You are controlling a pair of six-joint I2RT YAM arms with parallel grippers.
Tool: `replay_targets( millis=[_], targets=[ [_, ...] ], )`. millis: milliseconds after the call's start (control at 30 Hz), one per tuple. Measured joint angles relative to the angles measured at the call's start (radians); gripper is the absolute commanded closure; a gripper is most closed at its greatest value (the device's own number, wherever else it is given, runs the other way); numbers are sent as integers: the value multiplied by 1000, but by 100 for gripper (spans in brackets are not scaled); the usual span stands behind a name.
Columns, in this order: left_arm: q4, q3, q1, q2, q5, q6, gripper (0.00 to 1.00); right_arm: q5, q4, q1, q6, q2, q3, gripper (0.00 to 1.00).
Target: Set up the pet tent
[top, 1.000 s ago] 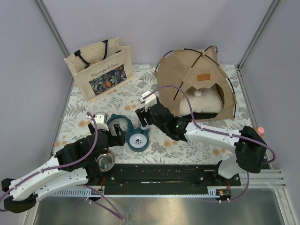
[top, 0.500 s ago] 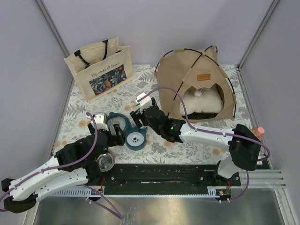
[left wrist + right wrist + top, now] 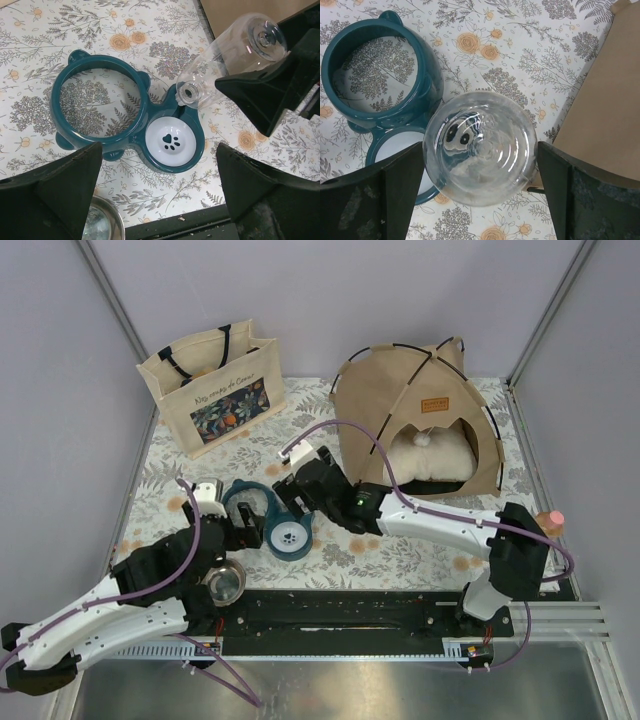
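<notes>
The clear bottle [image 3: 225, 60] is between the open fingers of the right gripper [image 3: 479, 195], neck tilted toward the teal feeder [image 3: 100, 61], probably for docking; the left gripper [image 3: 157, 167] is spread apart above.

matt cloth pet tent [image 3: 378, 398]; clear glossy plastic bottle [image 3: 480, 149]

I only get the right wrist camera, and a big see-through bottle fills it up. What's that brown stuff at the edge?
Observer: The pet tent, standing at the back right, poles arched.
Operator: Anything inside?
Observer: A fluffy white pillow in the doorway.
Operator: Where's the bottle's mouth?
Observer: The bottle is tilted, mouth by the rim of the teal feeder's paw-print bowl.
</notes>
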Motion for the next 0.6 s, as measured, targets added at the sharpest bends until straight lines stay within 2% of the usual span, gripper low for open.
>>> replay_targets(
  millis=[333, 500, 600],
  targets=[
    [-25, 9, 0, -34, -7, 0, 1, -53, -128, 0, 33, -185, 37, 1],
    [-37, 11, 0, -51, -6, -5, 1, -116, -135, 0, 90, -302, 28, 15],
    [-39, 11, 0, -55, -4, -18, 1, -154, -121, 1, 168, -377, -48, 24]
  ],
)
